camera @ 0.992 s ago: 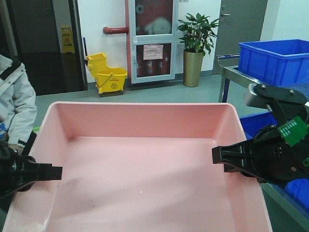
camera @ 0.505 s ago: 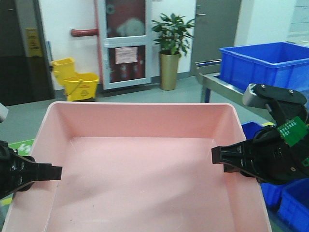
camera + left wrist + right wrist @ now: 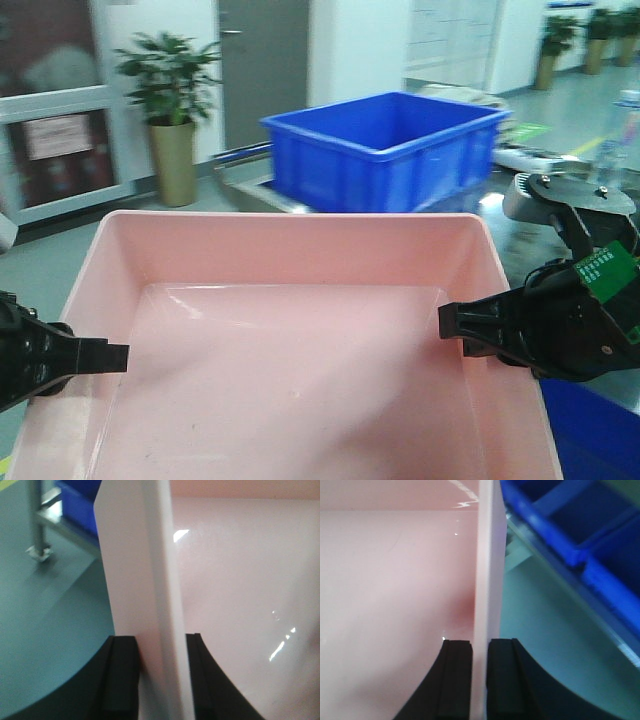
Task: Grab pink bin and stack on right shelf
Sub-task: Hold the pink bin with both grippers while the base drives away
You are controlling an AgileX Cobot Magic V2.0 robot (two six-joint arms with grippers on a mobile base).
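Left gripper (image 3: 159,641) was closed on the left wall of the pink bin (image 3: 300,370), one finger inside and one outside, and my right gripper (image 3: 480,643) pinched the right wall in the same way. The bin was held up between my two arms, and a blue crate (image 3: 390,150) stood beyond its far wall.

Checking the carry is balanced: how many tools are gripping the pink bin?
2. The left tool clamps the pink bin's left wall; the right tool clamps its right wall, each with one finger inside and one outside.
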